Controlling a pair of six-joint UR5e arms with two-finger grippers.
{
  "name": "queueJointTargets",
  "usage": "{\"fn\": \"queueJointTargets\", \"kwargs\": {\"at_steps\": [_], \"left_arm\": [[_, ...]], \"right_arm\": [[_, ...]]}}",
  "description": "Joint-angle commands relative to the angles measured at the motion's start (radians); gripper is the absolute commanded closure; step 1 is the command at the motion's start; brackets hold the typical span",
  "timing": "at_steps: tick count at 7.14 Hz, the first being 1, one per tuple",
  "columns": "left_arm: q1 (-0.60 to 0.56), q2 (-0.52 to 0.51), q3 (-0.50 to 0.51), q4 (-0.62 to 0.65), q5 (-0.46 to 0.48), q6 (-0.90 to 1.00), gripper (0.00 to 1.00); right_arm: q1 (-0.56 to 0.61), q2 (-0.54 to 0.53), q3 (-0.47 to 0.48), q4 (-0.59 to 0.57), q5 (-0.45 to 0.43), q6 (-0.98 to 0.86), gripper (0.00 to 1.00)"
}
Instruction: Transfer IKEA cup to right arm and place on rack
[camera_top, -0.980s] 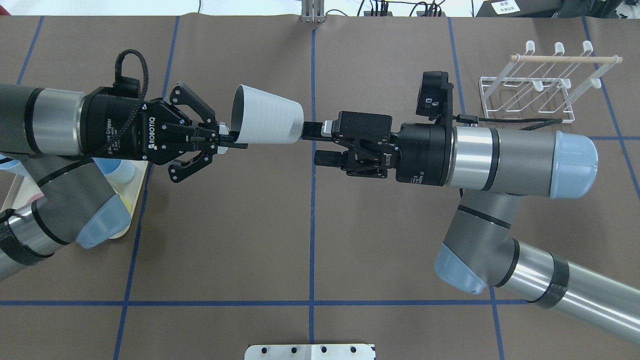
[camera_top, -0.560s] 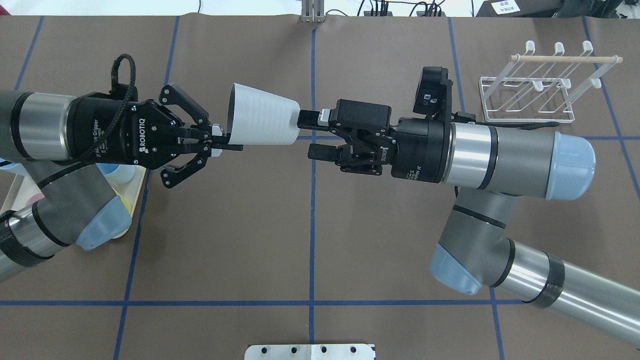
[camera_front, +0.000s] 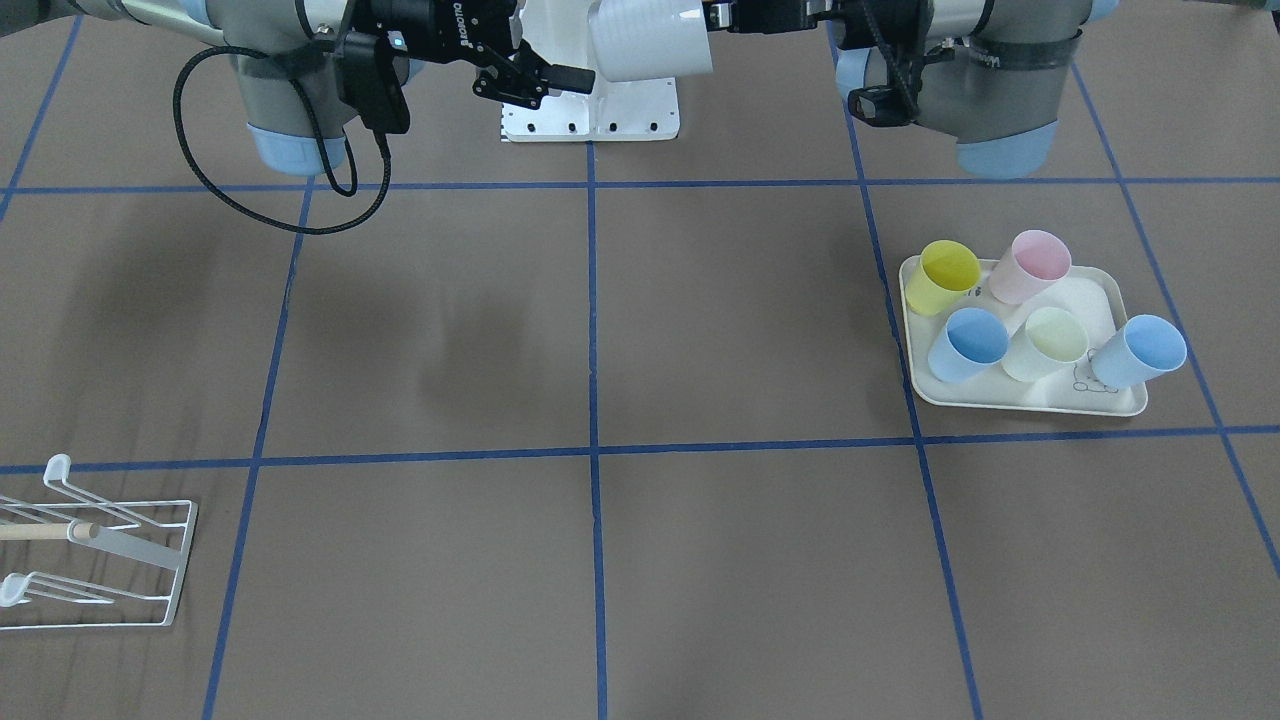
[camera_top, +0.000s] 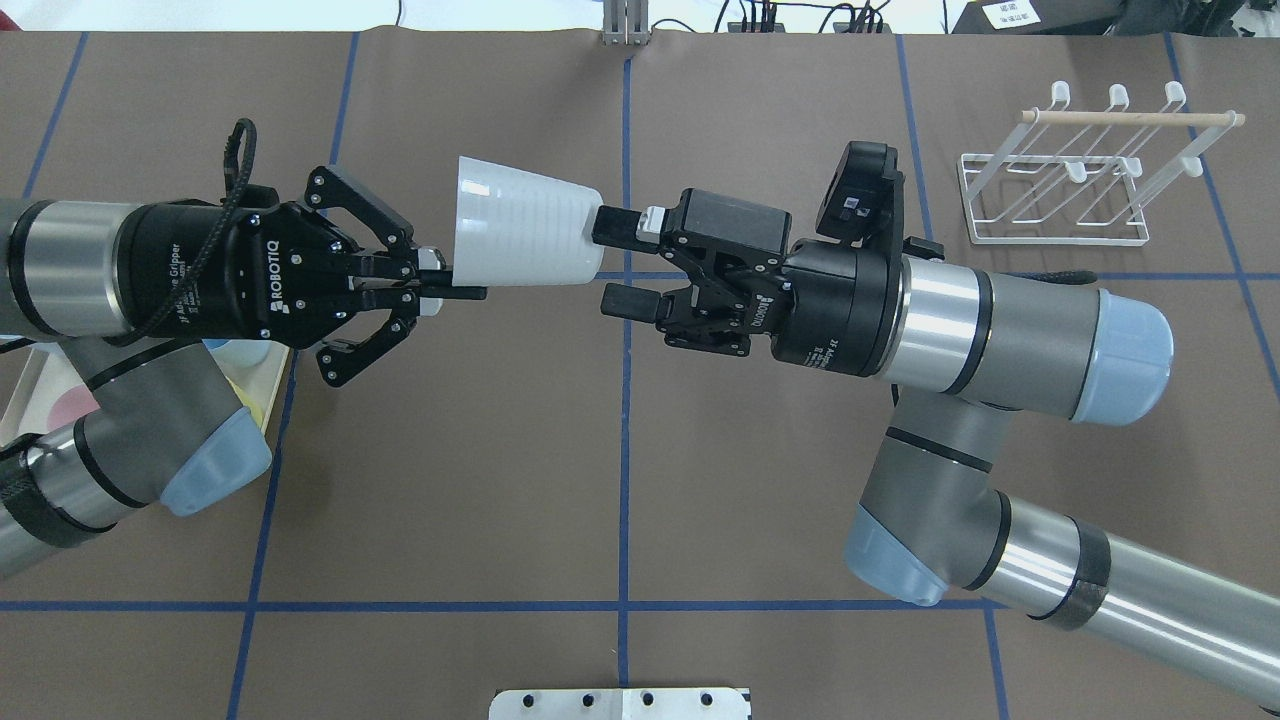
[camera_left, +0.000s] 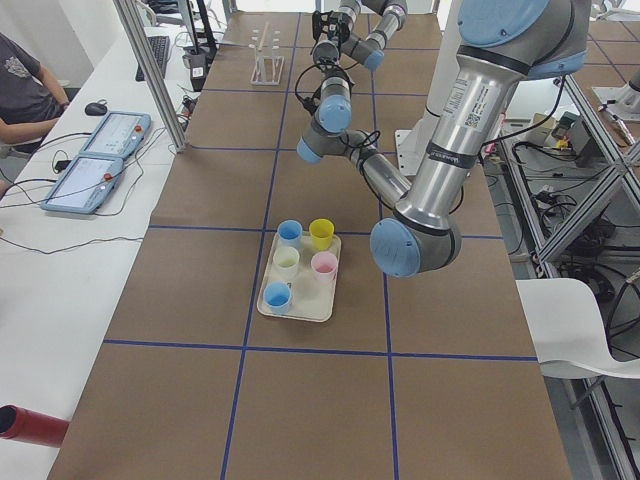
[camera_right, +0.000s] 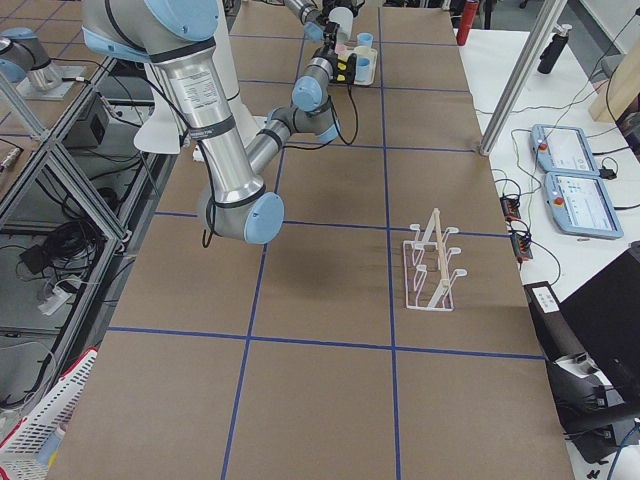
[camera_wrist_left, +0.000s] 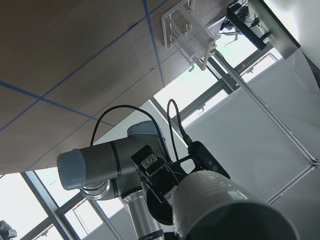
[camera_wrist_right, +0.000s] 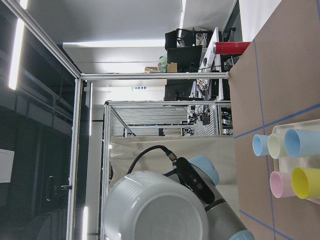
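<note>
Sitting closest to the robot, on its left side of the brown counter (camera_top: 450, 480) marked with blue tape lines, a cream tray with rounded corners (camera_front: 1010, 398) is carrying five small cups: a yellow cup (camera_front: 945, 272), a pink cup (camera_front: 1037, 262), a pale green cup (camera_front: 1045, 342) and two blue cups (camera_front: 968, 342).

Farther out, over the counter's middle line, the left claw (camera_top: 447, 283) is gripping a white tapered cup with fine ridges (camera_top: 525, 235) by its rim. Its two fingers are drawn almost together on the cup's wall at the mouth. The cup is lying sideways in the air, clear of the counter. Its wide mouth is turned toward the left claw and its narrow base is pointing at the right claw (camera_top: 612, 262).

The right claw is facing the cup from the other side with its fingers spread wide, holding nothing. In the overhead view one of its fingers (camera_top: 618, 222) is meeting the edge of the cup's base, though I cannot tell whether it is pressing on it. The other finger is hanging apart from the cup.

Farthest away, on the robot's right, a low white wire rack with upturned prongs (camera_top: 1075, 171) and a light wooden rod (camera_top: 1130, 117) across it is standing on the counter, well apart from both claws.
</note>
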Motion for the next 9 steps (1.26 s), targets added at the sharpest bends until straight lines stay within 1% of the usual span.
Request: {"fn": "queueJointTargets", "kwargs": {"at_steps": [1, 6, 9], "left_arm": [[0.008, 0.001, -0.003, -0.009, 0.012, -0.016, 1.0], [0.019, -0.002, -0.004, -0.009, 0.012, -0.019, 1.0], [0.031, -0.002, -0.004, -0.009, 0.012, -0.018, 1.0]], "right_arm": [[-0.006, 0.007, -0.001, 0.024, -0.022, 0.002, 0.02], [-0.019, 0.025, -0.014, 0.031, -0.054, 0.002, 0.02], [-0.022, 0.029, -0.016, 0.039, -0.055, 0.008, 0.02]]}}
